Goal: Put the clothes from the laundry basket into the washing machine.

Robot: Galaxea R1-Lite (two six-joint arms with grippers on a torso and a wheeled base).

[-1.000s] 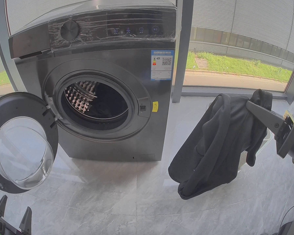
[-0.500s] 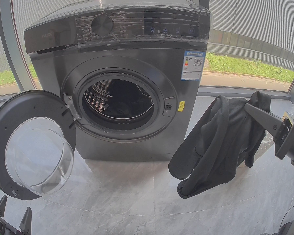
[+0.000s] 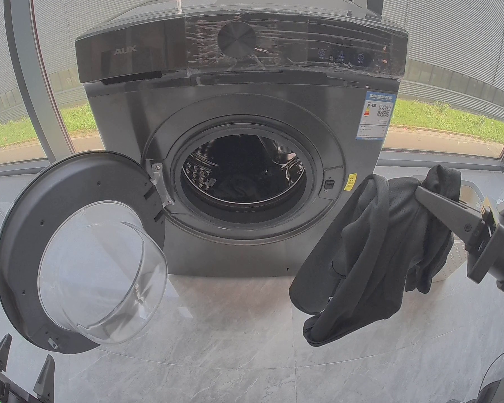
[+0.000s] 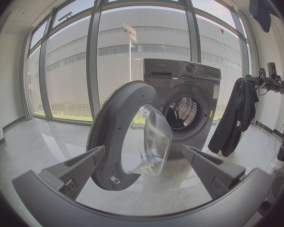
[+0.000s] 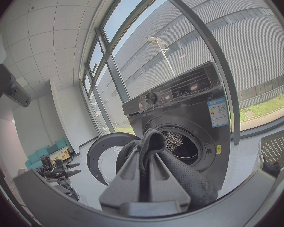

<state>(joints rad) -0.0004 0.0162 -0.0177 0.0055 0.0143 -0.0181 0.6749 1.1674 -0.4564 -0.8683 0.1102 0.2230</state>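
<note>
A dark grey washing machine point(image 3: 241, 90) stands in front of me with its round door point(image 3: 78, 253) swung open to the left and its drum point(image 3: 243, 169) dark inside. My right gripper point(image 3: 425, 197) is shut on a black garment point(image 3: 369, 253), which hangs in the air right of the washer, clear of the floor. The right wrist view has the fingers point(image 5: 129, 177) pinching the cloth point(image 5: 186, 180). The white laundry basket point(image 3: 469, 192) peeks out behind the garment. My left gripper point(image 3: 22, 362) is low at the near left, open and holding nothing.
Grey marble floor point(image 3: 218, 331) stretches bare between me and the washer. The open door juts out on the left of the drum. Glass walls with dark pillars point(image 3: 33, 74) stand behind the machine. The basket's perforated wall point(image 5: 276, 147) is on the right.
The head view has swung left, so the washer now sits centred and nearly square-on. The garment hangs from the right gripper as before, and the left gripper is in the same place.
</note>
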